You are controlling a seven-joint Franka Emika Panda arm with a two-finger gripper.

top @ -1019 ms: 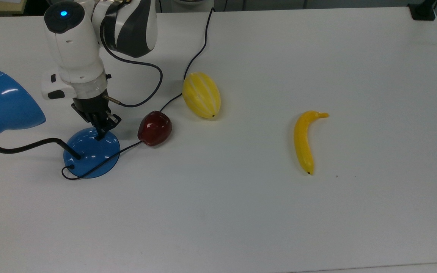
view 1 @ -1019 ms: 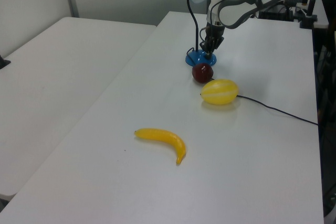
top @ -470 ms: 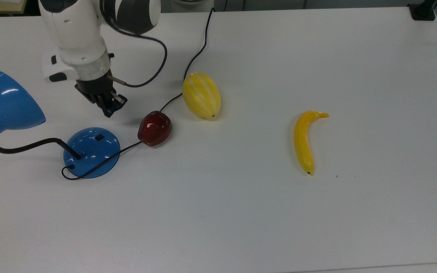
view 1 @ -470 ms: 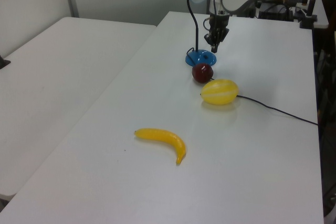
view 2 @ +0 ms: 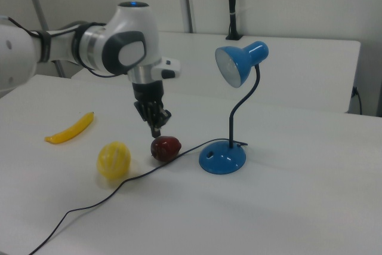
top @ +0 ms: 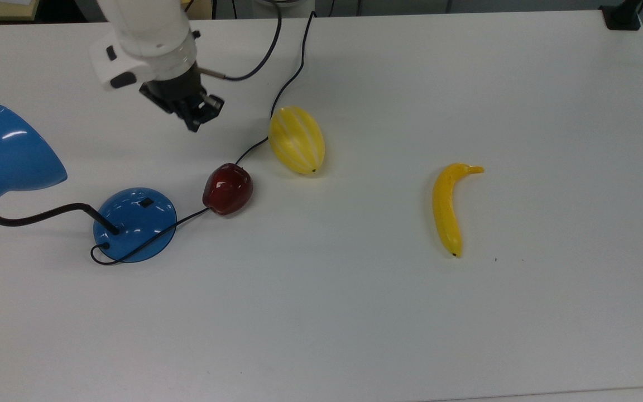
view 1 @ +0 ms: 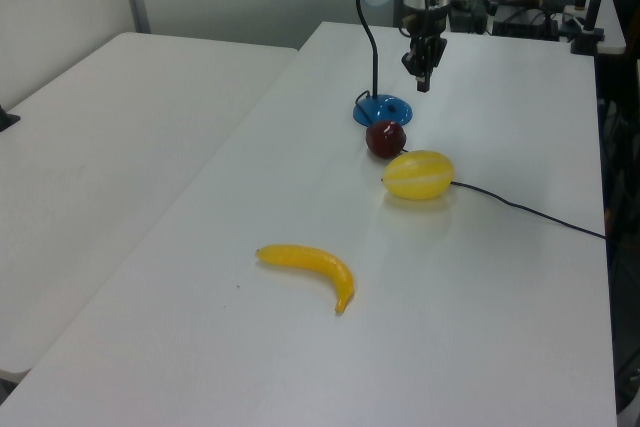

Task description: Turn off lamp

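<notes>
Top view: end effector [top: 194, 119] hangs over bare white table [top: 355, 312], fingers pressed together, gripping nothing. Glossy blue desk lamp [top: 132, 220] with black bendy neck sits below and to the top view's left of it, well apart; small black switch [top: 145, 202] on the round base faces up, uncovered. Dark red apple [top: 228, 188] lies below the end effector, yellow ribbed melon [top: 297, 139] to the top view's right of it, yellow banana [top: 447, 207] far off to the top view's right.

Left view: end effector [view 1: 423, 77] is in the air to the left view's right of the lamp base [view 1: 381, 109], not touching.

Right view: end effector [view 2: 156, 128] points down just above the apple [view 2: 165, 148]; lamp [view 2: 222, 158] stands to the right view's right, shade [view 2: 236, 64] higher than the end effector.
</notes>
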